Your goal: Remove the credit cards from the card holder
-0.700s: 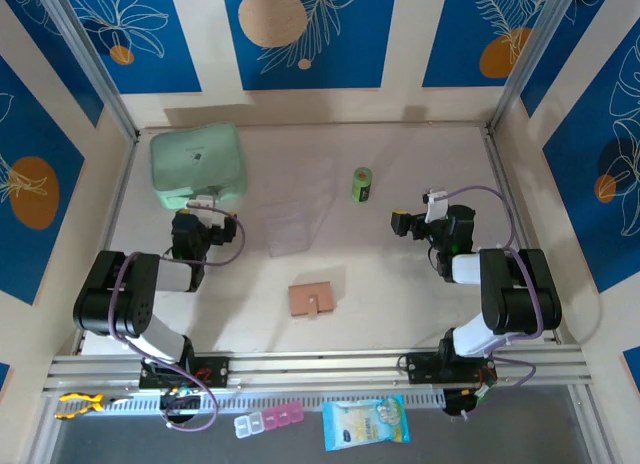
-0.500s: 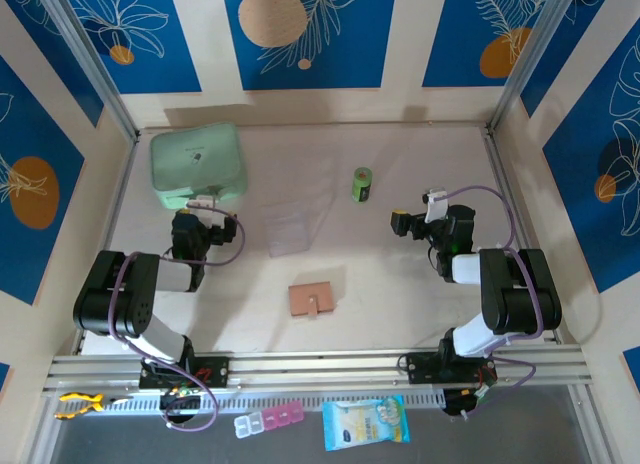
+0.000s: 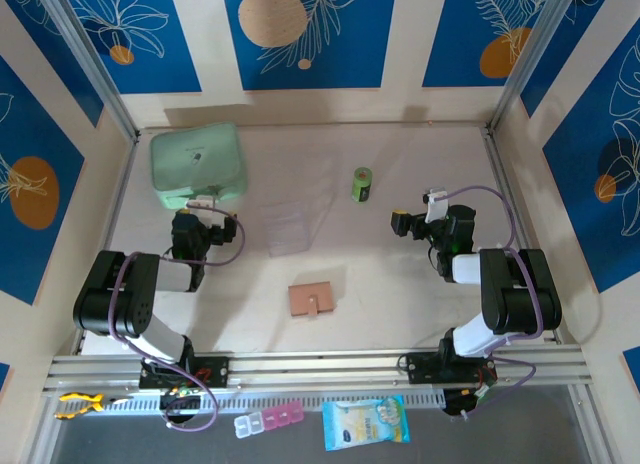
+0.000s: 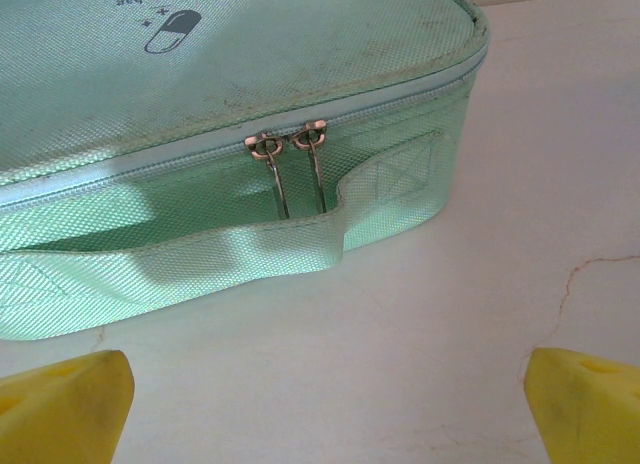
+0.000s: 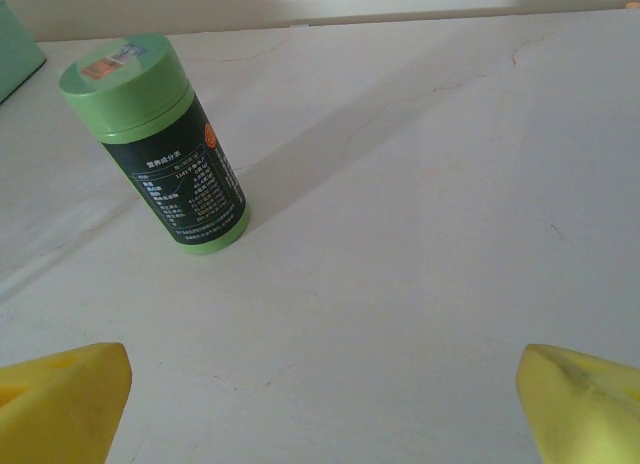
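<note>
On the table (image 3: 400, 284), the holder (image 3: 312, 300) is lying shut and flat, tab facing up, near the front edge between the two arms. Far back and left of the holder, the mint case (image 3: 198, 164) is sitting zipped, its two pulls hanging side by side. Left of the holder and well apart from it, the left gripper (image 4: 320, 409) is facing the case, yellow fingers (image 4: 60, 399) spread wide, pinching nothing. Right of the holder, also well apart, the right gripper (image 5: 320, 409) is standing spread too, gripping nothing. Behind the holder, slightly right, the green bottle (image 3: 361, 184) is standing upright.
</note>
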Motion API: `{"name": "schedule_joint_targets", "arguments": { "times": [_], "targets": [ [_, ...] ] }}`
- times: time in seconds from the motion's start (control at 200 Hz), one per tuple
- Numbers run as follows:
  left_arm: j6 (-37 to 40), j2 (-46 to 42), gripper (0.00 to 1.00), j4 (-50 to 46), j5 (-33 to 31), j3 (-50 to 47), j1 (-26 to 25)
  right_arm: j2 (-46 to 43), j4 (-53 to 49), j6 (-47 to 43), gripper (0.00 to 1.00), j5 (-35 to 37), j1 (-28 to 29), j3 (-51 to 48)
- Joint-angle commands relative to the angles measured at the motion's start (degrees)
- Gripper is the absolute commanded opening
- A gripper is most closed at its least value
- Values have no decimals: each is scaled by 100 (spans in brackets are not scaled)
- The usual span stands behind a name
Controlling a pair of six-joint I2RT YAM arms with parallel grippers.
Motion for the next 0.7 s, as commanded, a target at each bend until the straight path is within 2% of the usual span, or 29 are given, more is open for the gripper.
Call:
{"name": "schedule_joint_targets", "arguments": {
  "times": [0.0,0.695],
  "targets": [
    [122,21,100,189,115,12,58,-40,164,11,99,-108,-32,-9],
    [133,13,100,228,98,-18,48,-43,162,5,99,-112,-31,-12]
  ]
}}
